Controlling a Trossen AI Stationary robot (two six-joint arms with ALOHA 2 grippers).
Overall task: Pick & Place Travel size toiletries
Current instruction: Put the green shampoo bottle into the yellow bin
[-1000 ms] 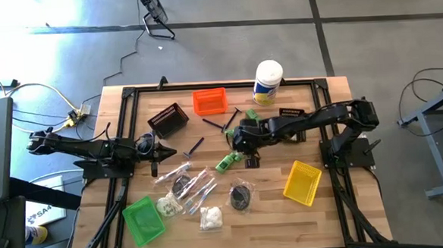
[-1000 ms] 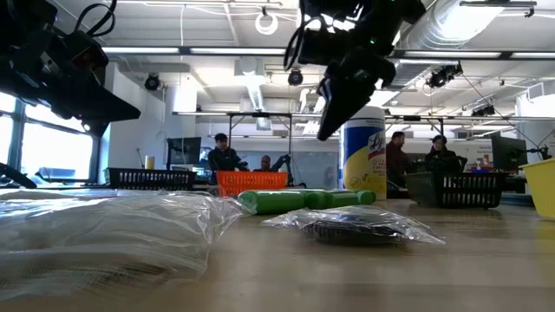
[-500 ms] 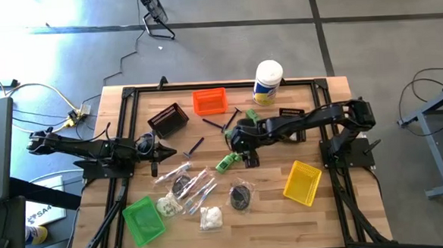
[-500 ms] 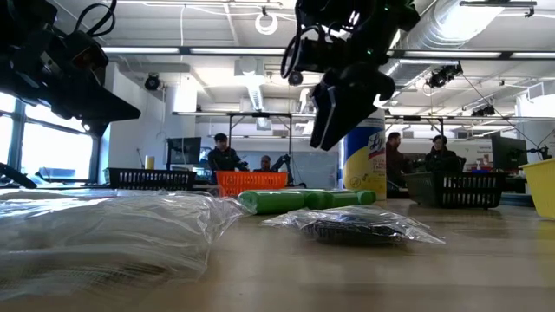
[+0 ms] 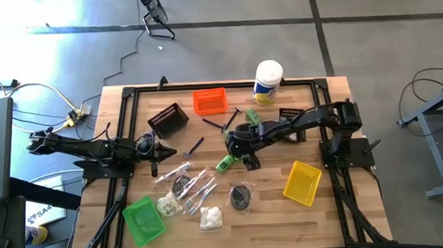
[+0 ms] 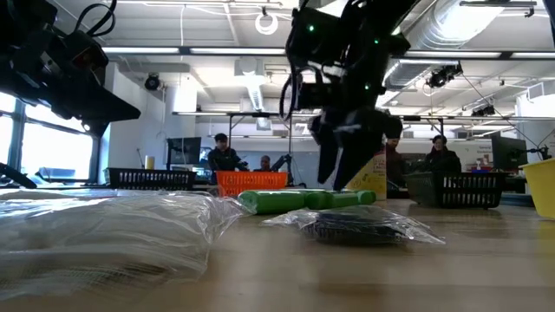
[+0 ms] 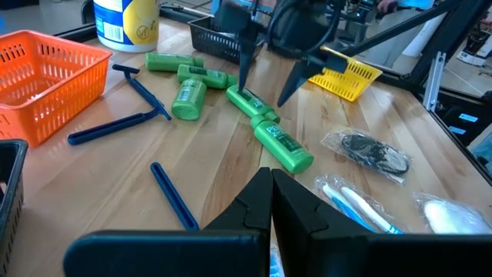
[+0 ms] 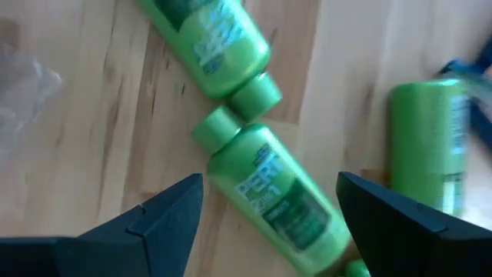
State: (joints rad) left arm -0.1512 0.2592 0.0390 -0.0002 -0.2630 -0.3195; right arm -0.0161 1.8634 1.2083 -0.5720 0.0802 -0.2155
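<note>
Several bright green mini bottles lie on their sides mid-table. My right gripper [image 5: 238,150] points steeply down over one of them [image 8: 269,192], which lies cap to cap with a second bottle [image 8: 209,35]. The gripper is open, with one finger [image 7: 244,61] on each side of the bottle and no contact that I can see. A third bottle [image 8: 427,138] lies beside them. In the low view the fingertips [image 6: 345,178] hang just above the bottles [image 6: 303,200]. My left gripper [image 7: 270,181] waits shut at the table's left [image 5: 170,149], well clear of the toiletries.
Orange bin [image 5: 210,101], two black bins [image 5: 168,120] [image 5: 289,114], white canister [image 5: 268,81] at the far side. Yellow bin [image 5: 302,182] near right, green bin [image 5: 144,219] near left. Clear packets [image 5: 187,183], a bagged dark bundle [image 5: 241,195], white puffs [image 5: 210,218] and blue sticks [image 7: 115,127] lie around.
My right gripper has opened wide from shut. It has come down toward the green bottles mid-table, rolling a little as it sank. The bottles have stayed where they were.
</note>
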